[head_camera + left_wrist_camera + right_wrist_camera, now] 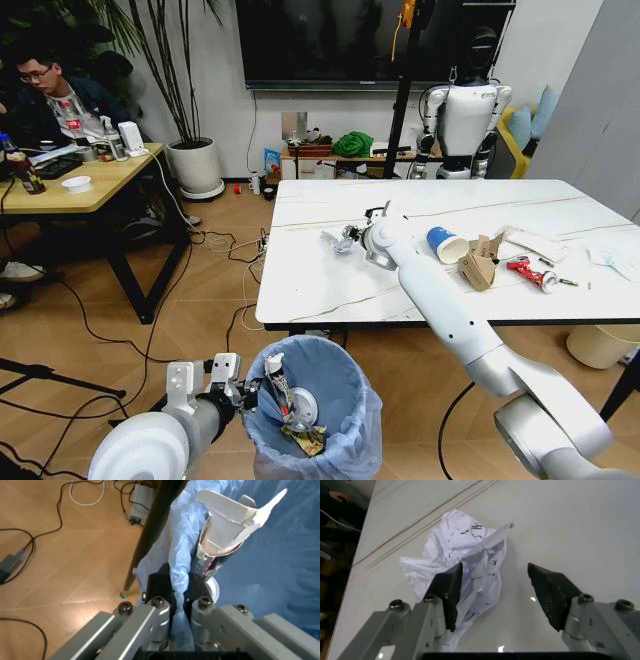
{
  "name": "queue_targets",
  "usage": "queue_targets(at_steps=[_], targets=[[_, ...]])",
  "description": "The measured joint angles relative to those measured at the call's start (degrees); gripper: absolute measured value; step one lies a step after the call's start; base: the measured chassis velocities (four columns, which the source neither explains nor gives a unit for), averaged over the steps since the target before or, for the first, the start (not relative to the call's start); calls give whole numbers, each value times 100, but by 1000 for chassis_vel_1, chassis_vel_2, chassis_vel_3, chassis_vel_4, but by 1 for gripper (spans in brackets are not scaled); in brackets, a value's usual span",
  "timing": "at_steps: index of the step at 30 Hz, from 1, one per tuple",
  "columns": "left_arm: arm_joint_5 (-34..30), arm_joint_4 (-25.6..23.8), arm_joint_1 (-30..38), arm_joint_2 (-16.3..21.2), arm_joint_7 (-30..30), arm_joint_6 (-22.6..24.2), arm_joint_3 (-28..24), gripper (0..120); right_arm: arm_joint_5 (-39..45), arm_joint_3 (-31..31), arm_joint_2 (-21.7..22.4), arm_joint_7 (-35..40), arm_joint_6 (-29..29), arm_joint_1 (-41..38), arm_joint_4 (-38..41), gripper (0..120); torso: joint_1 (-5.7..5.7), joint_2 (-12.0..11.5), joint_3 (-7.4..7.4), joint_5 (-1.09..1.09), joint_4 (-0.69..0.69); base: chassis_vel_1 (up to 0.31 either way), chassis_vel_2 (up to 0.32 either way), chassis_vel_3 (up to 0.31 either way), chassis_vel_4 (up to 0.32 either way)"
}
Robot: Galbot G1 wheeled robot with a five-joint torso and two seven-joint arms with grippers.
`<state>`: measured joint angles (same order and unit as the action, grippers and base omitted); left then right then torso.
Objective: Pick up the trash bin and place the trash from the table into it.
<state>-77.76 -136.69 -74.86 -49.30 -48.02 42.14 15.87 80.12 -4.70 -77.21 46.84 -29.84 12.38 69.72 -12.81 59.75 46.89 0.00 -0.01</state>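
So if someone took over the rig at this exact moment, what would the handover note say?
Left claw: shut on the trash bin rim, pinching the blue liner, bin held beside the table.
Right claw: open, straddling a crumpled white paper on the table, not yet gripping.
Done: bin picked up; a tube and some wrappers already inside.
Left: the paper, blue cup, torn cardboard box and small litter farther along the table.
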Motion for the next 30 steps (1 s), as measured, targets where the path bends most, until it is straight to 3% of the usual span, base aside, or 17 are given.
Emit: queue_targets(at_steps=[12, 17, 23, 30], targets=[[-13, -6, -25, 78, -4, 0, -1, 0, -182, -58, 62, -152, 98, 133, 203, 1, 0, 0, 0, 0, 0, 0, 0, 0, 0], [-17, -6, -24, 70, -4, 0, -10, 0, -107, -55, 125, -177, 252, 168, 536, 0, 0, 0, 0, 0, 1, 0, 0, 0, 0], [-41, 5, -11, 58, -9, 0, 18, 0, 412, -35, 512, -111, 281, 350, 1552, 0, 0, 0, 0, 0, 0, 0, 0, 0, 0], [-140, 6, -25, 62, -125, 0, 118, 0, 1403, 76, 1619, -490, -105, 972, 3520, 0, 0, 1, -1, 1, -3, 0, 0, 0, 0]])
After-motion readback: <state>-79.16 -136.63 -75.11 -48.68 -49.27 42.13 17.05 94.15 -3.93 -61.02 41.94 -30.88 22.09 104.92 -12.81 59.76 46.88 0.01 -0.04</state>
